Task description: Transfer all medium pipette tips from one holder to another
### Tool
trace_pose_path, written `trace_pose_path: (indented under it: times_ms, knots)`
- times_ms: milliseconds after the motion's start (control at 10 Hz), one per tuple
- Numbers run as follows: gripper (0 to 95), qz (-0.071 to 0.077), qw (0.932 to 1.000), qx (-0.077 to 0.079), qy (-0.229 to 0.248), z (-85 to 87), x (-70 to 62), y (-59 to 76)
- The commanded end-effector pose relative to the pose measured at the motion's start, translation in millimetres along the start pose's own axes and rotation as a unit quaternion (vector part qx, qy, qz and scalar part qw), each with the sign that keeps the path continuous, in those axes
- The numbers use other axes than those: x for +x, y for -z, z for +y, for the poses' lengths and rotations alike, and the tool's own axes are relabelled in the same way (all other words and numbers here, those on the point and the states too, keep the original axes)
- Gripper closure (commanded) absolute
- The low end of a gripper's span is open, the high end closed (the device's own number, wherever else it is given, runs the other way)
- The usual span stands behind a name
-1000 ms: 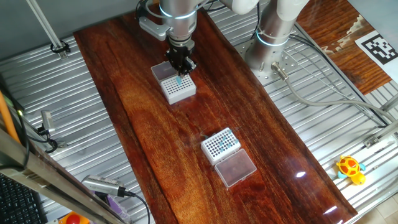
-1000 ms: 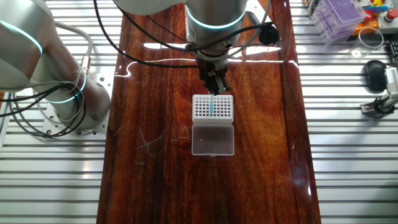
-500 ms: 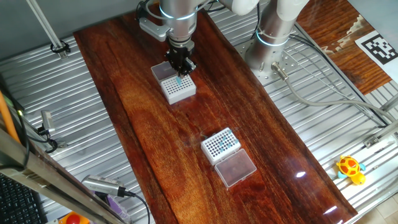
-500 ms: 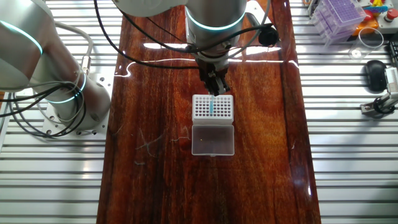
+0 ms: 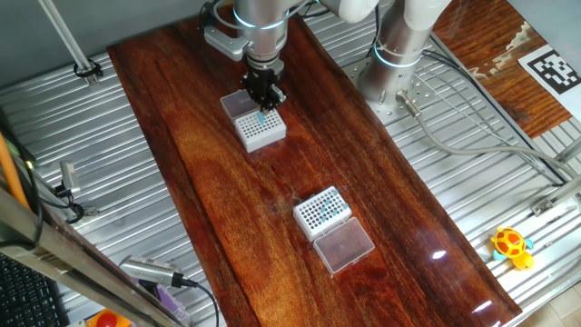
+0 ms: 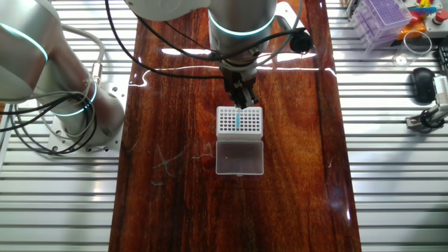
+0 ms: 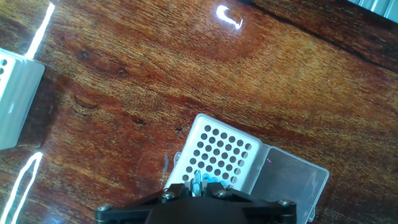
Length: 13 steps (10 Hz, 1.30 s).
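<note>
Cluttered bench edge with a black keyboard (image 5: 23,295) sits at far left of one fixed view. On the wooden table (image 5: 209,182), the gripper (image 5: 263,102) pinches one of the medium pipette tips (image 5: 262,117), held upright just above the far white rack (image 5: 261,130), whose clear lid (image 5: 240,104) lies open beside it. Further right, the near rack (image 5: 322,210) shows teal dots among its holes. A yellow toy (image 5: 511,245) lies at far right.

A dark wooden surface (image 5: 218,182) sits on ribbed metal (image 5: 454,182), with a yellow toy (image 5: 511,247) at one edge, a purple rack (image 6: 381,21) and black mouse (image 6: 422,82) at another, and a black-and-white marker (image 5: 556,68).
</note>
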<state>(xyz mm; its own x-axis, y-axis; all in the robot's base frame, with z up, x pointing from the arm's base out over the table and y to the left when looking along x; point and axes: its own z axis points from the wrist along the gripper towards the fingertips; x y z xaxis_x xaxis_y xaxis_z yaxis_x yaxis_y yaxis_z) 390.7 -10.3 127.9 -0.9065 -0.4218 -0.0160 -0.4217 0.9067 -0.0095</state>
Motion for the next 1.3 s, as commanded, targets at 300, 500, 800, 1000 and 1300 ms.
trace_pose_path:
  times_ms: [300, 500, 800, 1000, 1300]
  knots:
    - [95.0, -0.001, 1.0000, -0.003, 0.002, -0.4, 1.5, 0.2]
    - [95.0, -0.002, 1.0000, -0.005, 0.002, -0.2, 2.4, -0.2]
    - [95.0, -0.003, 1.0000, -0.008, 0.002, -0.1, 2.8, 0.0]
    - [95.0, -0.004, 1.0000, -0.008, 0.002, 0.0, 2.6, -0.1]
    - [95.0, -0.004, 0.9999, -0.009, 0.002, 0.6, 1.8, -0.7]
